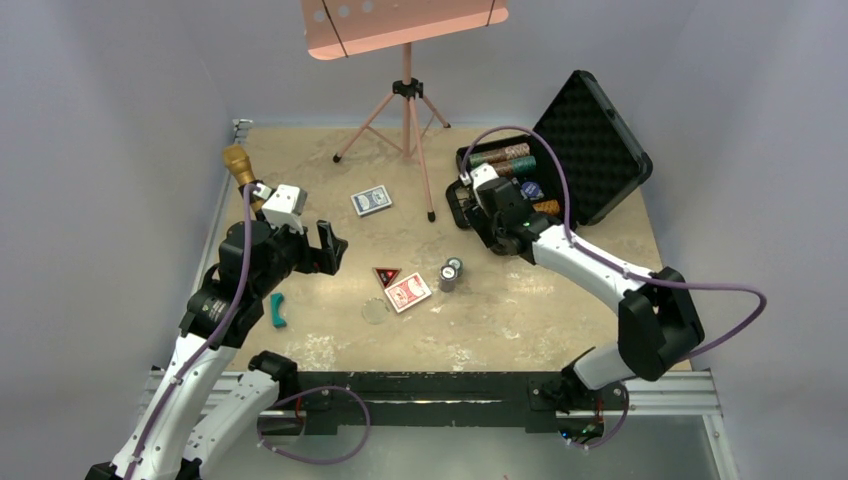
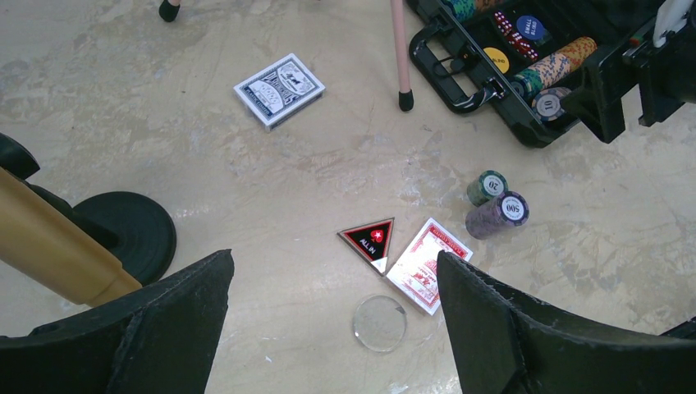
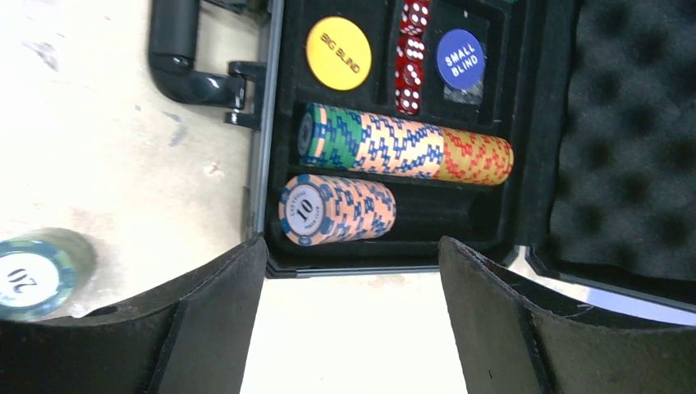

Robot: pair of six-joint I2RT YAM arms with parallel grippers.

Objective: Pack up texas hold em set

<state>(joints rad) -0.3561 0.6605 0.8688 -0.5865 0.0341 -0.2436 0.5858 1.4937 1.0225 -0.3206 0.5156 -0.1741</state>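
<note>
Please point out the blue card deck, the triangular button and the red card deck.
blue card deck (image 2: pixel 279 90): left wrist view, top face centre.
triangular button (image 2: pixel 371 240): left wrist view, its black centre.
red card deck (image 2: pixel 430 266): left wrist view, face centre.

1. Table (image 1: pixel 500 330): tan, mottled top.
2. Black case (image 1: pixel 590 140): stood open, far right.
3. Blue deck (image 1: pixel 371 201): lay near tripod stand (image 1: pixel 407 110).
4. Triangular button (image 1: pixel 387 276), red deck (image 1: pixel 408 293), clear disc (image 1: pixel 375 311): lay clustered centrally.
5. Chip stacks (image 1: pixel 449 276): stood just right of these.
6. Teal piece (image 1: pixel 278 310): lay near left.
7. Gold microphone (image 1: pixel 240 165): stood far left.
</note>
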